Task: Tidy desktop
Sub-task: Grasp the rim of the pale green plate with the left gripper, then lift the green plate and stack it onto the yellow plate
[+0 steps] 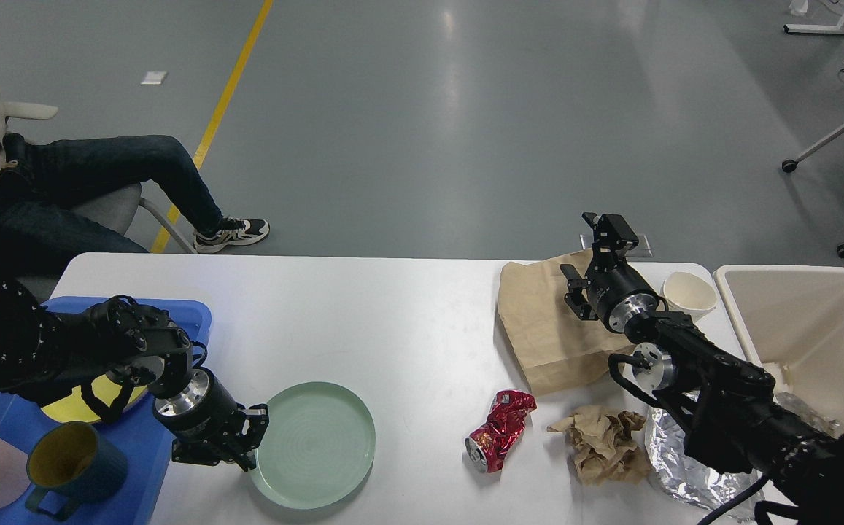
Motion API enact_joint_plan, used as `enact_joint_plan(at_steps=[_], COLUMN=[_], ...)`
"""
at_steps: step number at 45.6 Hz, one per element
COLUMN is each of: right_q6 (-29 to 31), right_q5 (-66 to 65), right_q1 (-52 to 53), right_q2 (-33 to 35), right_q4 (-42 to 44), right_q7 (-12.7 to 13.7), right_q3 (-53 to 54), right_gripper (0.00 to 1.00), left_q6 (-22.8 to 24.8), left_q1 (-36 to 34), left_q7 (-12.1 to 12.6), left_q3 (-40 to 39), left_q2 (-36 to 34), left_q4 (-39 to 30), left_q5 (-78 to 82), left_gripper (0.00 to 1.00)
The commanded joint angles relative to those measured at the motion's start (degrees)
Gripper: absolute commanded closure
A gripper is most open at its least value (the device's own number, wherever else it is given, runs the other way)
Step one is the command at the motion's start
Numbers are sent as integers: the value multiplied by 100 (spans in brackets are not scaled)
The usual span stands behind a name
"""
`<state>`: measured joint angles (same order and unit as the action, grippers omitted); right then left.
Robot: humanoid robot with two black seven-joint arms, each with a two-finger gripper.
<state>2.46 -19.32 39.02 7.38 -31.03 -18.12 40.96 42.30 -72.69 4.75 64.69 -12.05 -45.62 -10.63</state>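
From the head view, the left hand pinches the left rim of the green plate near the front edge of the white surface, whose long axis runs left to right. Next, probably lift the plate into the blue tray. The right hand hovers spread wide over the paper bag.

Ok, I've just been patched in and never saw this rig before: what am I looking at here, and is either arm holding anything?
This is the view from the robot's own head, looking down at a white desktop. The two black arms are its own. The left gripper is at the rim of a green plate, apparently gripping it. The right gripper hangs open and empty above a brown paper bag. Also there: a crushed red can, crumpled paper, foil, a paper cup, a cream bin and a blue tray with mugs.
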Motion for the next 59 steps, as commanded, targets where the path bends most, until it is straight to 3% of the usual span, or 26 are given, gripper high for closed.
enact_joint_plan(at_steps=[1,18,29,38,59], right_q6=[0,0,0,0,0], right_q5=[-1,-1,-1,-1,-1], right_q1=[0,0,0,0,0], right_q2=[0,0,0,0,0], right_q4=[0,0,0,0,0], right_q7=[1,1,1,1,1], right_q3=[0,0,0,0,0], right_gripper=[0,0,0,0,0], left_q6=[217,999,1052,1008,929], left_q1=[-157,-878,-869,-746,18], left_q7=[0,0,17,26,17], left_q3=[-9,-89,-62,-36,-106], left_q2=[-157,-1141,-2450,-3048,-3278], left_q4=[-9,0,167,483,1696], left_q5=[0,0,96,96,96], left_gripper=[100,100,100,100,100])
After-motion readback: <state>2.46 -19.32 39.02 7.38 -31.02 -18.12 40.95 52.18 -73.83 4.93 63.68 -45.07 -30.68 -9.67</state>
